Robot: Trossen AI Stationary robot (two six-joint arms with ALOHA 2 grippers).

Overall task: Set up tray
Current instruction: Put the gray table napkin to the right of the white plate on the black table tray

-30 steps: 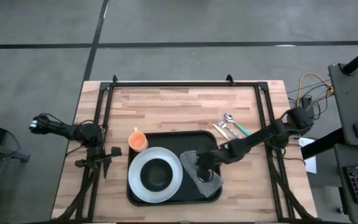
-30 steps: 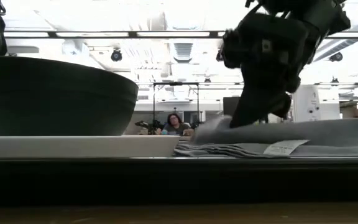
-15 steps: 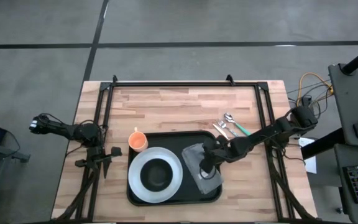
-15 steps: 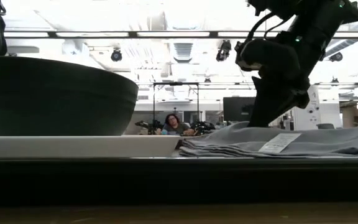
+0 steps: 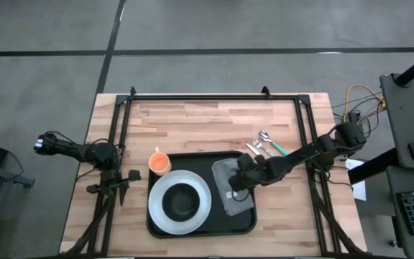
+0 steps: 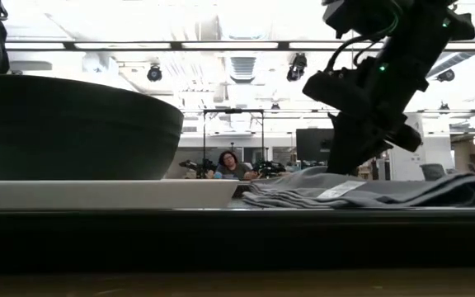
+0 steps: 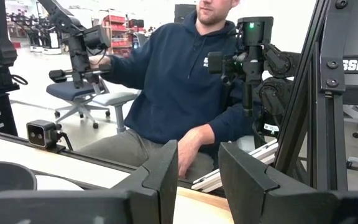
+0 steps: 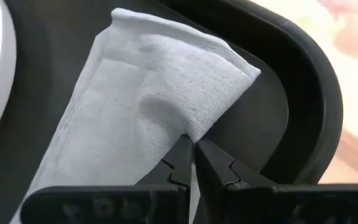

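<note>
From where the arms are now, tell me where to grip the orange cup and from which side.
Take the cup by its rim, coming straight down. It stands upright with its mouth open upward beside the tray's far left corner, so the rim is free. The left gripper, parked at the table's left edge, looks nearer; the right gripper is over the napkin.

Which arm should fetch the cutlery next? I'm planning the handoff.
Probably the right. Its gripper is over the napkin on the tray, close to the cutlery beside the tray's far right corner. The left gripper is parked at the table's left edge.
</note>
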